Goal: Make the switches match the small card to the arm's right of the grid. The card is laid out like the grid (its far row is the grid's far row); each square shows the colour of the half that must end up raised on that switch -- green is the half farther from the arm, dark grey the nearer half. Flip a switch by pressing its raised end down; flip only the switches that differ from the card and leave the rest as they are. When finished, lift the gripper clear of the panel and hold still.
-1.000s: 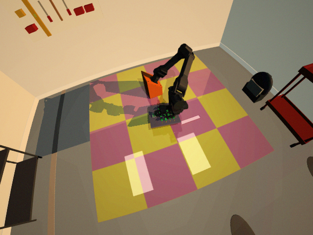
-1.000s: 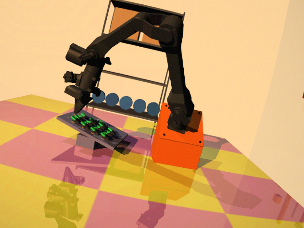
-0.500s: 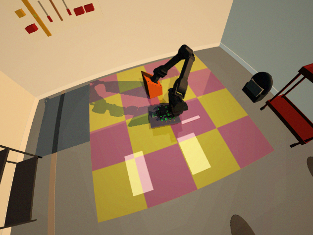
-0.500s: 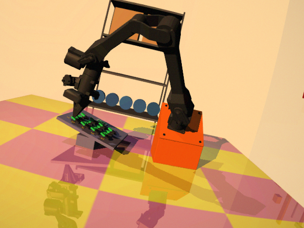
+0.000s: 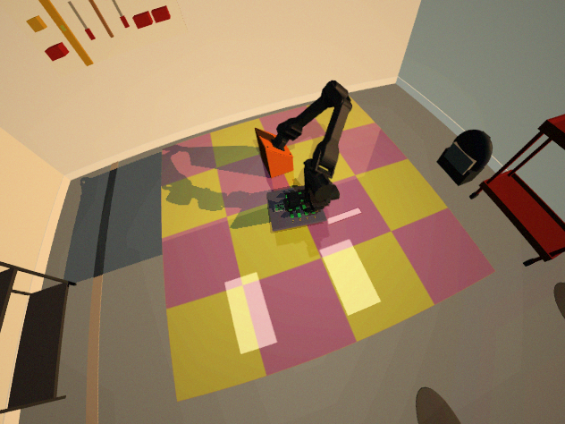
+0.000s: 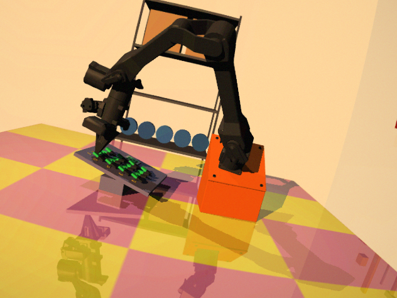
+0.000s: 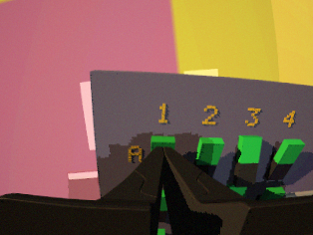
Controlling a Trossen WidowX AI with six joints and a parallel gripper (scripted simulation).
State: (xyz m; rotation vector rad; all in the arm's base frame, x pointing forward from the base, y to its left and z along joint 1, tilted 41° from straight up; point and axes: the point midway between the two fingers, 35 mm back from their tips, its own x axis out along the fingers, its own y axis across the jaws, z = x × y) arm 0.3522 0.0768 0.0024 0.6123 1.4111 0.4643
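Note:
The grey tilted panel [image 5: 277, 224] [image 6: 154, 183] [image 7: 131, 95] carries a grid of rocker switches with green far halves and dark near halves. My gripper [image 6: 98, 151] [image 7: 161, 153] is shut and empty, its tips down at switch A1 [image 7: 162, 139], over its green half; whether they press on it I cannot tell. Switches A2 [image 7: 209, 148], A3 [image 7: 250, 146] and A4 [image 7: 290, 150] show large green ends in the wrist view. The fingers hide most of the lower rows there. The small card [image 5: 279, 207] lies beside the grid; its squares are too small to read.
The arm's orange base box [image 5: 279, 162] [image 6: 232, 198] stands beside the panel. The panel rests on a grey block [image 6: 109, 187]. A shelf rack with blue discs [image 6: 164, 134] stands in the background. A red cart [image 5: 525, 214] is far off to the right.

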